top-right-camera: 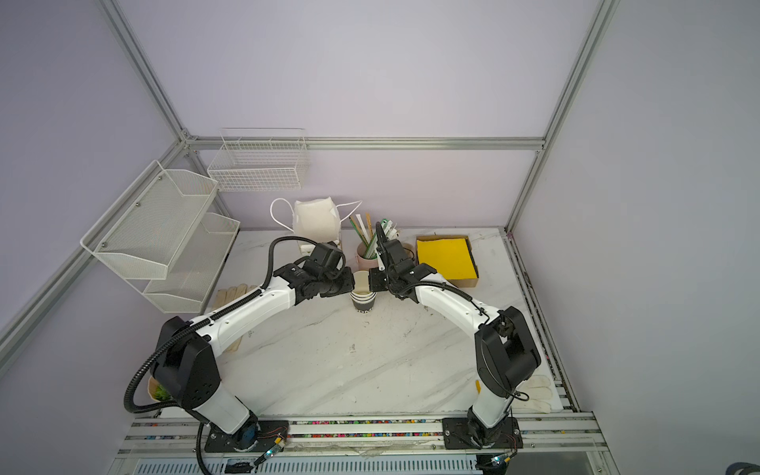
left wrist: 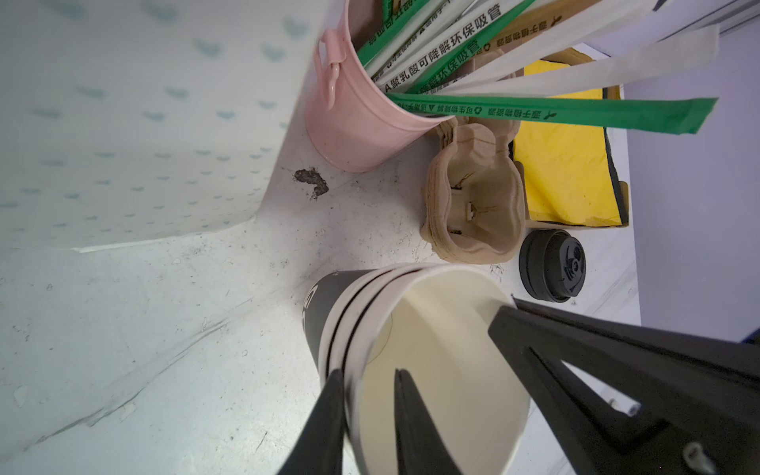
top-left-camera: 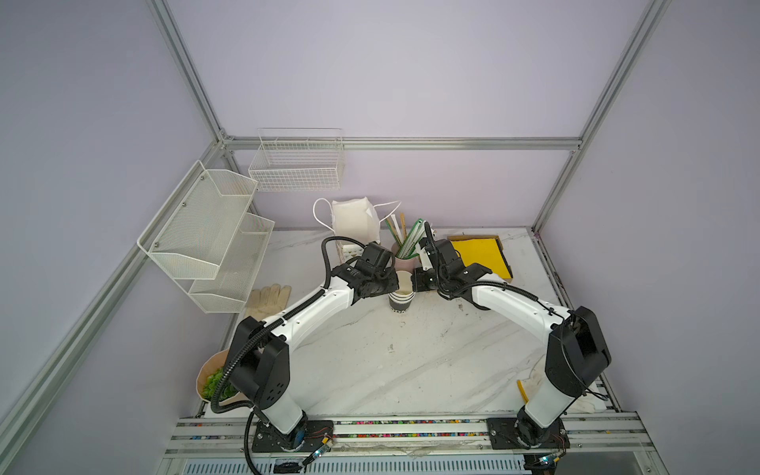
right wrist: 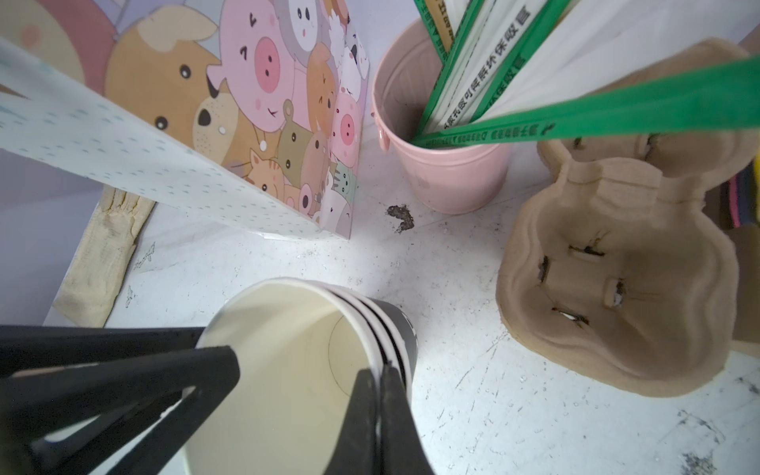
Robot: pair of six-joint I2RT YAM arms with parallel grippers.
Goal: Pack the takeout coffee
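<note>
The takeout coffee [top-left-camera: 404, 281] [right wrist: 288, 329] is the cream-lined top cup, sitting deep in a nested stack of black cups [top-left-camera: 401, 303] [left wrist: 325, 312] mid-table in both top views. My right gripper [right wrist: 377, 372] [top-left-camera: 413, 283] is shut on this cup's wall, one finger inside and one outside. My left gripper [left wrist: 367, 372] [top-left-camera: 395, 283] straddles the opposite wall. Its outer finger lies against the stacked rims and its inner finger sits inside the cup, with a narrow gap still showing between them.
Behind the cups stand a pink bucket of wrapped straws [left wrist: 357, 123], a pulp cup carrier [right wrist: 617, 288], a black lid [left wrist: 551, 271] and a cartoon-printed paper bag [right wrist: 267, 103]. A box with a yellow sheet [top-left-camera: 481, 253] lies back right, gloves [top-left-camera: 269, 298] and wire racks [top-left-camera: 205, 230] at left.
</note>
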